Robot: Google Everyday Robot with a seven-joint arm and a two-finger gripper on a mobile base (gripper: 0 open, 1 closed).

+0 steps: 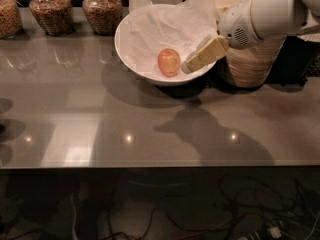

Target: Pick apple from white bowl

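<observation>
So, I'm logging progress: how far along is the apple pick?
Approach is still under way: the gripper hangs over the white bowl, close beside the apple. In hand: lining up on it. Left: grasping and lifting, since the apple lies on the paper lining, not yet held.

Readable text: none on any surface.
Jars [102,8]: seemingly unlabelled, though their fronts are dim.
White bowl [120,45]: plain rim and plain paper lining.
Arm housing [262,13]: a patch of small vent holes, no brand or number legible.
Gripper [190,66]: unmarked, inside the white bowl's right side, just beside the apple [169,62].
</observation>
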